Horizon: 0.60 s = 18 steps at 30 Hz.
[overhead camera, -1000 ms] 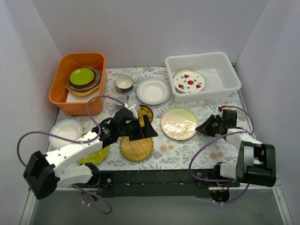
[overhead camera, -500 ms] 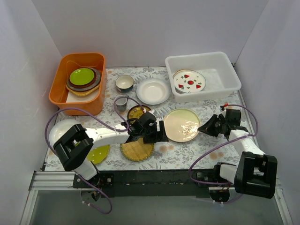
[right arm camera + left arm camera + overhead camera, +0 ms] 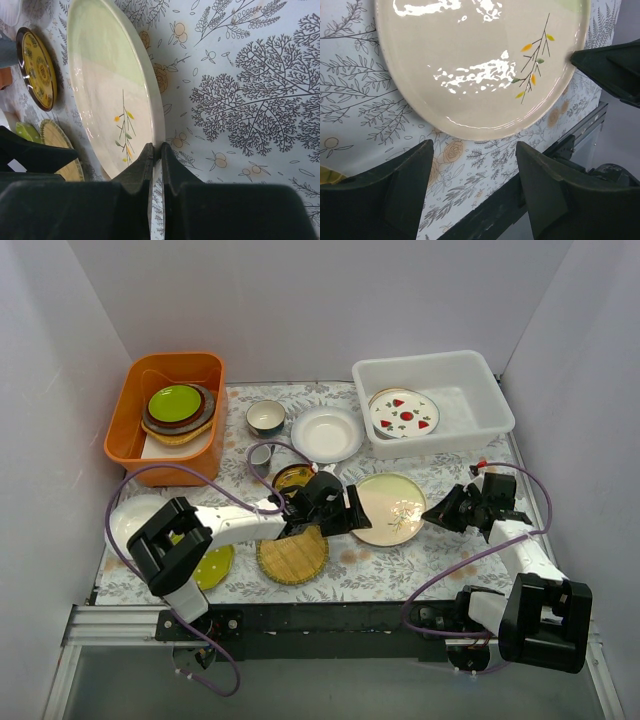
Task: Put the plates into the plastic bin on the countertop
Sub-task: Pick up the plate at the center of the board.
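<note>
Right wrist: sprig plate (image 3: 100, 90), stem pointing away from pinching right gripper (image 3: 156, 146).

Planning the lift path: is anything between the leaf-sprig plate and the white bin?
Nothing visible lies on the cloth between the leaf-sprig plate, pinched at its rim by the right gripper, and the bin. The plate only has to clear the bin's near wall; a strawberry plate already lies inside.

Pale bare walls (image 3: 300, 300) — even light
</note>
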Each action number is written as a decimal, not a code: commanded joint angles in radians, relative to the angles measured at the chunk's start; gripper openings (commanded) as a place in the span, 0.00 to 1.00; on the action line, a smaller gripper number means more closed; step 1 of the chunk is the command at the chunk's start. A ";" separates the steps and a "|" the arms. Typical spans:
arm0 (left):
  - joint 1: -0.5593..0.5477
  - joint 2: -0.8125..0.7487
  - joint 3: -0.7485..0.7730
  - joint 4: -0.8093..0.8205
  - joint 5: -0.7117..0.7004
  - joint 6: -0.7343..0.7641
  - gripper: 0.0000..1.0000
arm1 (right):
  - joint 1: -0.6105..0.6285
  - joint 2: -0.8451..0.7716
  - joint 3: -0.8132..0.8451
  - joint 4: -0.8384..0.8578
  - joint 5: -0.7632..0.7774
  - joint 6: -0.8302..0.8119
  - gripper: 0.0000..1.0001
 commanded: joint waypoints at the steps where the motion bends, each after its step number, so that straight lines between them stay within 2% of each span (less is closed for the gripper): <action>1: -0.031 0.013 0.006 0.038 -0.016 -0.076 0.64 | -0.009 -0.029 0.042 0.030 -0.088 0.008 0.01; 8: -0.090 0.075 0.012 0.085 -0.048 -0.163 0.58 | -0.011 -0.029 0.020 0.044 -0.104 0.012 0.01; 18: -0.137 0.119 -0.057 0.226 -0.109 -0.286 0.58 | -0.017 -0.037 -0.015 0.071 -0.145 0.029 0.01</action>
